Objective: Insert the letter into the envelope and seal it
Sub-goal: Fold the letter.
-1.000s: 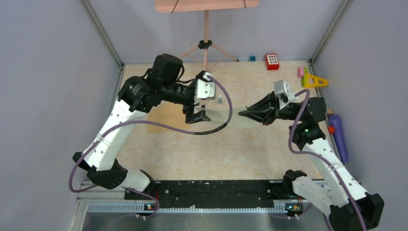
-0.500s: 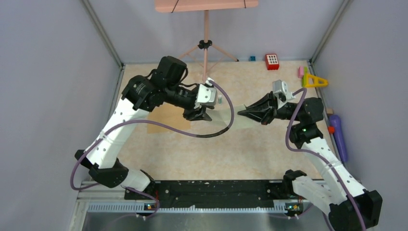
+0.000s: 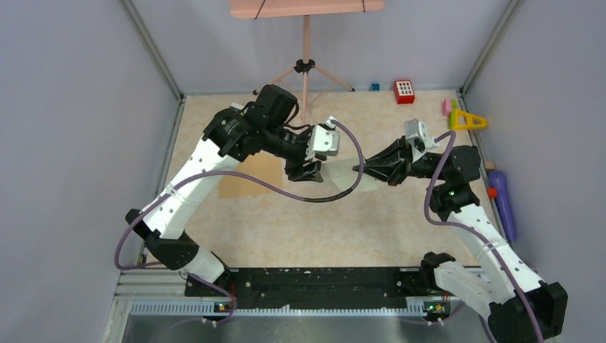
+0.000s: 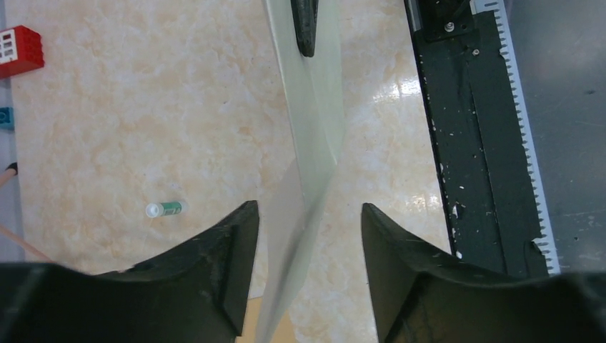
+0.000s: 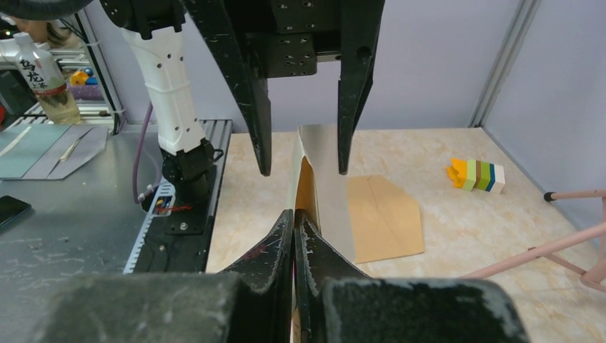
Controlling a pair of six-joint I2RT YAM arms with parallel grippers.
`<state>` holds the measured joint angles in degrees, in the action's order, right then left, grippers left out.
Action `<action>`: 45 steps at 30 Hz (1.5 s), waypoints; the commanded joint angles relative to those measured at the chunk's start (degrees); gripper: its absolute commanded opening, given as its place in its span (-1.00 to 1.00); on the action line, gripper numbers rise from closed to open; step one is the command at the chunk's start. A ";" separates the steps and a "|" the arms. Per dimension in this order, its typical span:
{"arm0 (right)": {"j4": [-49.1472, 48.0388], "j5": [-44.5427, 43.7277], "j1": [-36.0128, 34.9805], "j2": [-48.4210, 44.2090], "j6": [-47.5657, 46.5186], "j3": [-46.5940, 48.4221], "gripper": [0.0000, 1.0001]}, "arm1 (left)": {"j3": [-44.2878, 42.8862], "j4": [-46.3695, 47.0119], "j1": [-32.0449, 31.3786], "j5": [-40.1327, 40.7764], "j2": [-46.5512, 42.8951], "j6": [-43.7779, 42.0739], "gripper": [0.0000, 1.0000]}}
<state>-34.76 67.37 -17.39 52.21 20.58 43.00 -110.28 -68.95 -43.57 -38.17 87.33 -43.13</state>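
While the envelope [image 3: 250, 168] lies flat on the table beneath the left arm, the letter [image 3: 341, 174] is held in the air to its right, pinched at one end by the clenched right gripper [image 3: 368, 166]; insertion is judged not yet begun. In the left wrist view, the sheet's free end is straddled by the parted left gripper [image 4: 307, 214], nothing being grasped. In the right wrist view, the envelope is seen beyond the letter. Next, a pinch on that free end is called for, then carriage towards the envelope.
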 commanded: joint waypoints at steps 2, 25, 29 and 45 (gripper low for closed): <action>-0.30 0.31 -0.53 -0.15 -3.12 -0.38 -1.00 | -3.76 1.59 -1.97 1.85 2.69 1.11 0.00; 44.67 -0.13 -0.66 -3.51 -38.86 15.49 0.31 | -1.56 -1.73 -5.08 7.84 2.83 -1.88 -1.00; 45.14 -0.32 -0.56 -3.87 -39.80 14.66 0.34 | 0.04 -2.06 -6.22 9.44 2.46 -2.89 -1.00; 35.16 3.48 -1.15 -1.64 -36.31 4.05 -0.18 | -4.01 -3.83 -7.64 9.61 5.37 -3.01 -1.00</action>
<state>3.86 68.38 -18.00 51.31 -15.27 46.85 -111.87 -72.31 -50.74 -28.60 92.42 -45.23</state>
